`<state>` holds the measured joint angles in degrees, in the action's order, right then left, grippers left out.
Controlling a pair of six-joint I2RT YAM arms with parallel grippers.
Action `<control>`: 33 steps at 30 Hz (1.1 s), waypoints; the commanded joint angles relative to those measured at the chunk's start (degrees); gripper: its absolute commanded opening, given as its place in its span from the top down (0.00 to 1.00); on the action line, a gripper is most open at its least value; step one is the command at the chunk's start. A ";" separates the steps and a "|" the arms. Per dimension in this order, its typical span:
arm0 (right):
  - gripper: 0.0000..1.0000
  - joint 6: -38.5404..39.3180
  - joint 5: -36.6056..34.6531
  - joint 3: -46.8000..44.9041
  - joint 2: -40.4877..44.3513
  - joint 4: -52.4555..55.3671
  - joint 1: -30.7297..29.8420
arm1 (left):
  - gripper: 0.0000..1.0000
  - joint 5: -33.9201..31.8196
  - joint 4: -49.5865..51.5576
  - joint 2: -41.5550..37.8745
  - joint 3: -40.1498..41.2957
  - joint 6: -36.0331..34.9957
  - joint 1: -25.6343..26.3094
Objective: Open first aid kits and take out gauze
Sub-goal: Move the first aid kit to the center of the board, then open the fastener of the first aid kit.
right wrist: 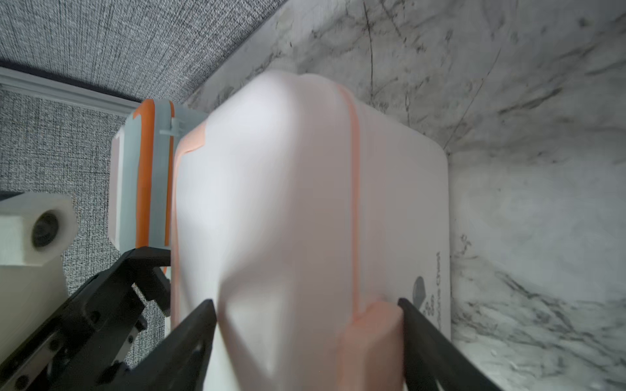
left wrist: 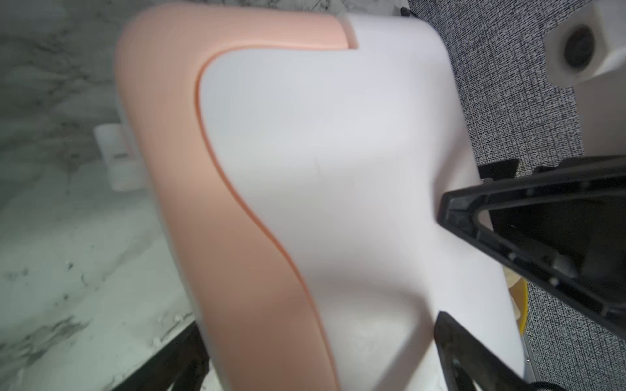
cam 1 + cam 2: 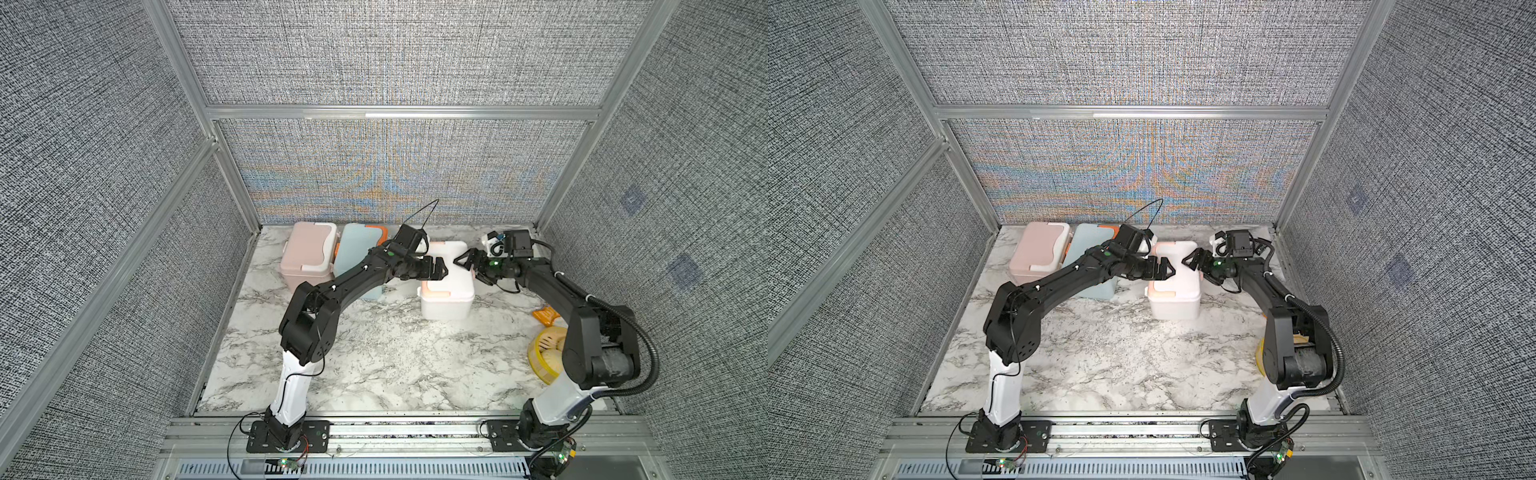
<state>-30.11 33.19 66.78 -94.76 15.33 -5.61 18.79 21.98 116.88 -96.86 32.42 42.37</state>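
Note:
Three first aid kits stand with lids down near the back wall. They are the pink one (image 3: pixel 307 253), the blue and orange one (image 3: pixel 357 257) and the white and peach one (image 3: pixel 446 291). My left gripper (image 3: pixel 441 268) is open at the white kit's left end, its jaws wide around the lid (image 2: pixel 321 152). My right gripper (image 3: pixel 462 262) is open at the opposite end. In the right wrist view its fingers (image 1: pixel 416 325) flank the lid's edge, one lying against the peach latch (image 1: pixel 372 325). Both wrist views are blurred. The gauze is hidden.
A yellow round container (image 3: pixel 544 353) and an orange packet (image 3: pixel 545 316) lie at the right edge, beside the right arm's elbow. The blue kit (image 1: pixel 145 176) stands just left of the white one. Grey fabric walls enclose the marble table (image 3: pixel 374 365) on three sides.

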 commanded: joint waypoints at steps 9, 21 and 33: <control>0.18 -4.62 7.47 -18.36 11.84 -8.05 -15.29 | 0.02 0.97 -13.74 -22.81 27.79 5.93 4.94; 0.01 -6.51 0.94 -25.14 18.15 -8.65 -19.00 | 0.00 -11.14 -5.77 -42.26 39.85 5.17 5.18; 0.01 -21.80 11.20 -35.65 22.95 -29.48 -19.59 | 0.00 -9.40 2.21 -38.08 26.52 1.38 9.18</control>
<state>-44.10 39.83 34.11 -73.14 -5.80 -24.56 9.15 21.02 77.52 -68.93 35.88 51.33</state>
